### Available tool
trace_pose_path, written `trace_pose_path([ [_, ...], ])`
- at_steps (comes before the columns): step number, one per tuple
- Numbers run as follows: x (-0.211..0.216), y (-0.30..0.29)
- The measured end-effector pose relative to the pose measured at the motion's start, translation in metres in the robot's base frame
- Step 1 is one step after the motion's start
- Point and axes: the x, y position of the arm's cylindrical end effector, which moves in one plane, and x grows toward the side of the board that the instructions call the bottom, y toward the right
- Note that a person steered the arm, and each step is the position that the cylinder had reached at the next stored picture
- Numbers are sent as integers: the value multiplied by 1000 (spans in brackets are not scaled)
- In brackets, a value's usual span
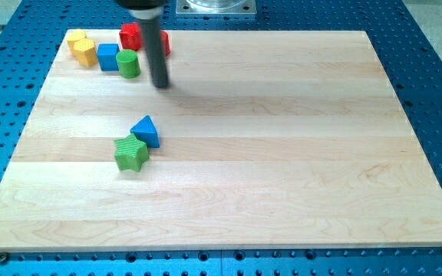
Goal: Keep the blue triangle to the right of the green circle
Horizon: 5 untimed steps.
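Our arm enters from the view's top, left of centre, as a dark mount cut off by the frame. From it our straight dark rod hangs nearly upright, leaning slightly toward the view's right. My tip (162, 85) meets the desk (282, 153).

Smooth pale wooden board (282, 153)
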Motion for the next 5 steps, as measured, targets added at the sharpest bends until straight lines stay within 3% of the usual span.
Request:
trace_pose_path([
  [1,79,51],
  [2,93,-11],
  [3,108,-31],
  [4,126,-13],
  [5,127,-70],
])
